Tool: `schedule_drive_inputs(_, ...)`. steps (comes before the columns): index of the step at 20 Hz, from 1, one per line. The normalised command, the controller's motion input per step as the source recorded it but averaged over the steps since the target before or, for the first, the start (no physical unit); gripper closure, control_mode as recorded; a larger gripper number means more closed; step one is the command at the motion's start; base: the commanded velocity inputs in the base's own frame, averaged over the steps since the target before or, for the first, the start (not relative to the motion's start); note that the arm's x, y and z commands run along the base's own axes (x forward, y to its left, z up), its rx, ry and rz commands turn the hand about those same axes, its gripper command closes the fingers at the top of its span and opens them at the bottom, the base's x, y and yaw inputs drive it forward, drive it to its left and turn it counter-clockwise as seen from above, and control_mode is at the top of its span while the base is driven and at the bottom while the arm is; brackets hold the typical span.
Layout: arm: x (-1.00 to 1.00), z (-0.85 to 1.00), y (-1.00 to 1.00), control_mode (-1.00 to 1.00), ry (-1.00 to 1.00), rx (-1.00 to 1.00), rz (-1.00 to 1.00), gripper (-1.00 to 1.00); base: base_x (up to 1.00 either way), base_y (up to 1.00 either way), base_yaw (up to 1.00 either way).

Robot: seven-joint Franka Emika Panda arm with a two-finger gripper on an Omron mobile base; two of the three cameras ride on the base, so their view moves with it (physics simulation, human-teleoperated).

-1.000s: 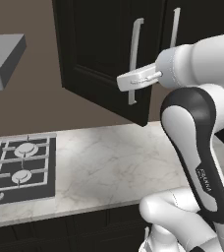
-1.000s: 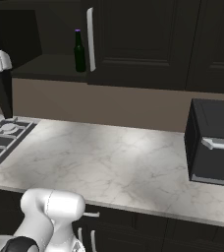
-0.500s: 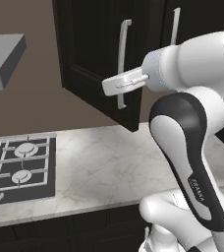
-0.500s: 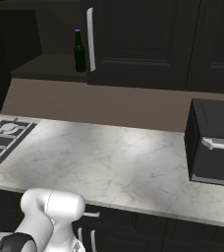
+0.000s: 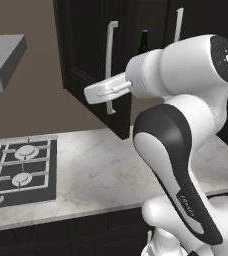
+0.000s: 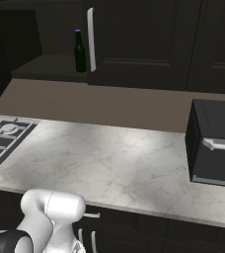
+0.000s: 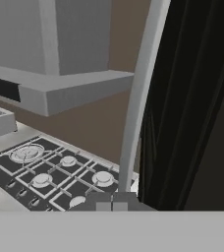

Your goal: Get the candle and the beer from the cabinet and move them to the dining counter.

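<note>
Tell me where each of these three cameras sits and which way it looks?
Left base view: behind the arm to its left, facing the black-brown wall cabinet; the white arm rises at right.
Right base view: behind to its right, over the grey-white marble counter; white robot body at lower left.
Hand view: on the hand, along the shut fingers at the cabinet's silver bar handle.
Both base views share the dark green glass bottle and the black gas hob.

Beer (image 6: 79,51) upright in open cabinet (image 6: 144,44).

Beer (image 5: 144,42): lower body hidden behind the arm. Hob (image 6: 1,138): cut off at left edge. Black appliance (image 6: 215,148): cut at right edge.
</note>
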Motion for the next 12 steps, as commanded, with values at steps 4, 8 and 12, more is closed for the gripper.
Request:
schedule_drive_inputs(4, 0.00, -0.04, 0.24, -1.00, 0.00, -0.01, 0.00, 1.00, 0.00, 0.00, 0.00)
schedule_drive_inputs(8, 0.00, -0.04, 0.17, -1.00, 0.00, 0.00, 0.00, 1.00, 0.00, 0.00, 0.00)
schedule_drive_inputs(12, 0.00, -0.02, 0.11, -1.00, 0.00, 0.00, 0.00, 1.00, 0.00, 0.00, 0.00)
